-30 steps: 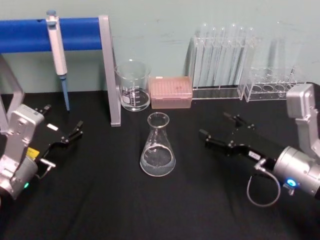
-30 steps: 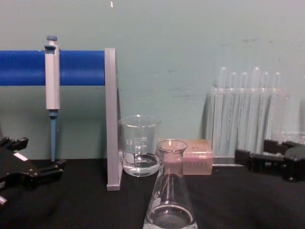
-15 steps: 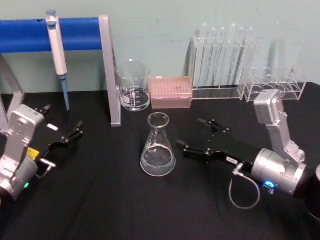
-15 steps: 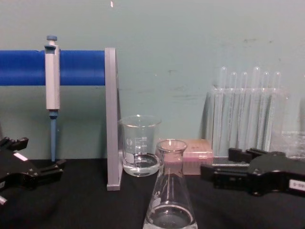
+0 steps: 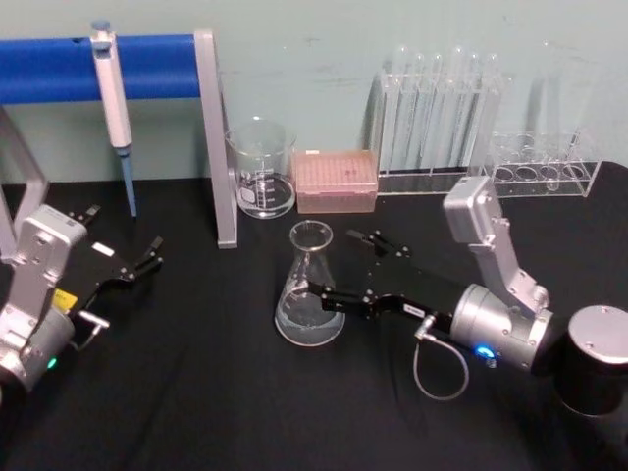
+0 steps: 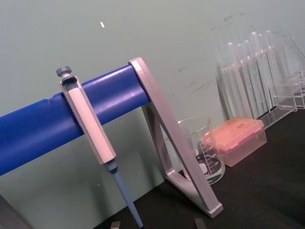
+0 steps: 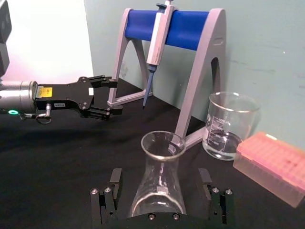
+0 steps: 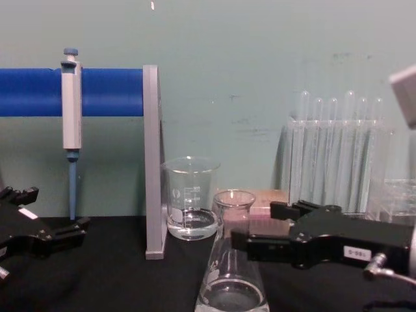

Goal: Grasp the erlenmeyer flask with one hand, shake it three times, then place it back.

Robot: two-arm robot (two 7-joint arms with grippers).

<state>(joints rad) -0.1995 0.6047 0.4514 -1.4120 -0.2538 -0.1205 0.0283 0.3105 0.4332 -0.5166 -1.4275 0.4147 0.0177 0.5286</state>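
Note:
The erlenmeyer flask stands upright on the black table, a little clear liquid in its wide base. In the right wrist view the flask sits between the two black fingers with a gap on each side. My right gripper, the hand on the silver wrist with the blue light, reaches in from the right and is open, its fingertips low and just at the flask's right side. From the chest, the right gripper crosses in front of the flask. My left gripper rests open at the far left, away from the flask.
A glass beaker and a pink tip box stand behind the flask. A blue-barred stand with a hanging pipette is at the back left. Test tube racks line the back right.
My right gripper has travelled left across the table, from well right of the flask to having its open fingertips just at its right side. The flask and left arm have not moved.

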